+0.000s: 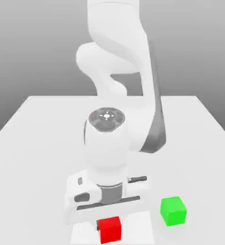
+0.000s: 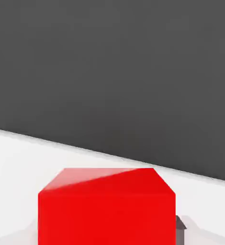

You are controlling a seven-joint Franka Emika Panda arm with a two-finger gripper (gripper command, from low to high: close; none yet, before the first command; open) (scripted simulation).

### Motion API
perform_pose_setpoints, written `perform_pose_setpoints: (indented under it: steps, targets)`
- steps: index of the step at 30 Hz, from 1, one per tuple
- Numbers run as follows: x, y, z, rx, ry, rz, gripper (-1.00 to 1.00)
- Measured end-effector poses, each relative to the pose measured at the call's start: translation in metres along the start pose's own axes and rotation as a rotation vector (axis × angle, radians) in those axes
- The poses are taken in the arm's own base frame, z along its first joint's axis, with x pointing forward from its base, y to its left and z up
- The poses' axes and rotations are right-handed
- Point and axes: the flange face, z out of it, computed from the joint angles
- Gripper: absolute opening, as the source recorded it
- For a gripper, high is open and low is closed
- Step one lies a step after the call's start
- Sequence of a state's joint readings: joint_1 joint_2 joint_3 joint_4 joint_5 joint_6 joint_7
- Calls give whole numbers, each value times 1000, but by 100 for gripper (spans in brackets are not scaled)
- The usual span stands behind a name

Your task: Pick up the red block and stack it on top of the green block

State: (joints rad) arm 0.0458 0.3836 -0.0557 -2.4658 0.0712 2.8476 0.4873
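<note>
Red matte cube (image 1: 109, 229) sits on the white table (image 1: 33, 143) directly beneath the robot's gripper (image 1: 107, 221); finger state cannot be told. Green matte cube (image 1: 174, 210) rests nearby, toward the exterior view's right.

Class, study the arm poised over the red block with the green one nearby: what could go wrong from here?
1. The red block sits near the table's front edge, so a nudge during grasping might push it off.
2. The green block lies close on the exterior view's right, so the carry could knock it away.
</note>
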Motion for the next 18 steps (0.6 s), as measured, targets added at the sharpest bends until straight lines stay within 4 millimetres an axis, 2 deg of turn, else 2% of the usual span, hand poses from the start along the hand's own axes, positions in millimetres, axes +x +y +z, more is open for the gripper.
perform_pose_setpoints:
  steps: [2, 5, 7, 11, 15, 17, 18]
  targets:
    - [1, 0, -13, 0, 0, -1, -100]
    - [1, 0, -47, 0, 0, 0, -100]
    - [-9, -10, -65, 4, -3, -8, -100]
    - [-54, -54, -80, 13, -13, -45, -100]
    - [-114, -98, -94, 10, -10, -108, -100]
    - [-140, -113, -98, 4, -4, -129, -100]
    - [-143, -114, -93, 2, -2, -125, -100]
